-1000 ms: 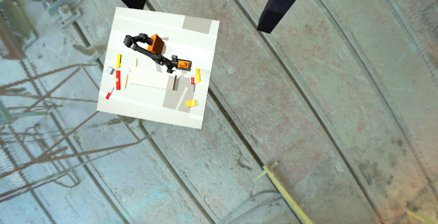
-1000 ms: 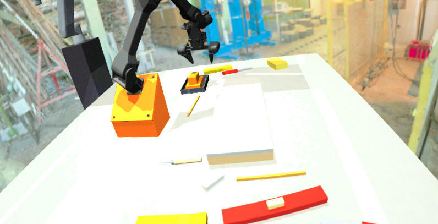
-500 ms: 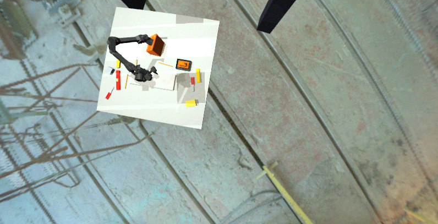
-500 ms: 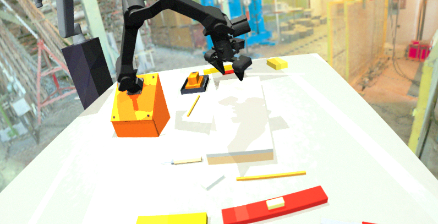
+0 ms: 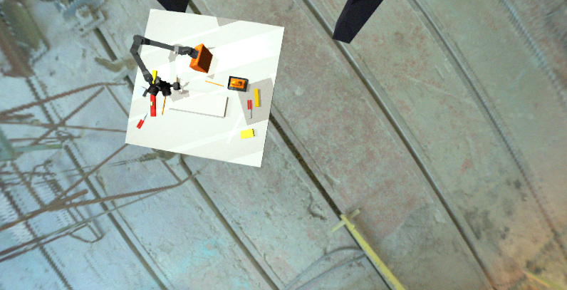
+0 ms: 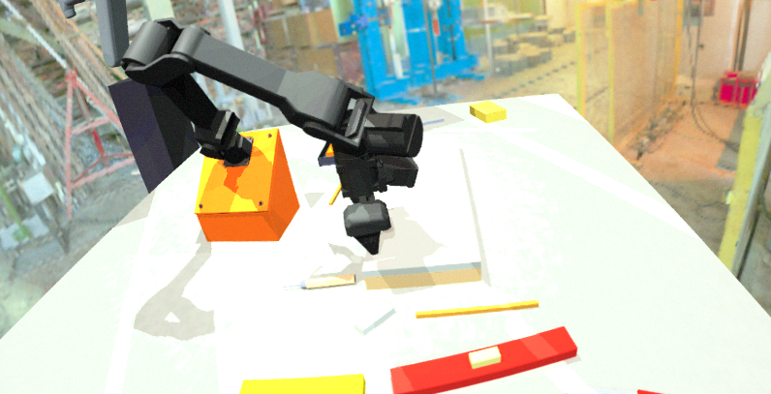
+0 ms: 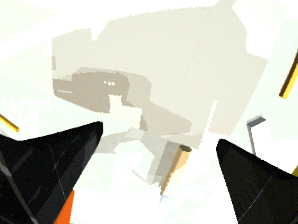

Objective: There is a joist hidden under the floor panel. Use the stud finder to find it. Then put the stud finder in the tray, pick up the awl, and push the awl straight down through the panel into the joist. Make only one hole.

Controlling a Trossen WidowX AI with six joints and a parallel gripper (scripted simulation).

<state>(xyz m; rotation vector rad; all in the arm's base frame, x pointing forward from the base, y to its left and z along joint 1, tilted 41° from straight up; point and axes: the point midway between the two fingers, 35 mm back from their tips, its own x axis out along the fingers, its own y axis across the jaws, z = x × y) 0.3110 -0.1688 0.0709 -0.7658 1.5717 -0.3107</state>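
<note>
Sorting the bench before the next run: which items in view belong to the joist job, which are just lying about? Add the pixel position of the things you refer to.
Job:
- stud finder (image 5: 237, 83), in the tray (image 5: 229, 87)
- awl (image 6: 329, 282) (image 7: 176, 171)
- floor panel (image 5: 202, 106) (image 6: 434, 219)

Just lying about:
- red level (image 5: 153, 107) (image 6: 517, 357)
- two pencils
- two red-handled screwdrivers
- yellow blocks
- small pale block (image 6: 375, 318)

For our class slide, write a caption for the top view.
The open gripper hovers; the stud finder sits in its tray.

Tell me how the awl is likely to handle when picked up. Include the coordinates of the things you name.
The awl (image 5: 176, 78) (image 6: 329, 282) (image 7: 176, 172) should feel stiff, its shaft being straight and slim. It may swing if pinched off-centre, as the handle is much thicker. The handle's flat-looking faces may limit rolling.
</note>
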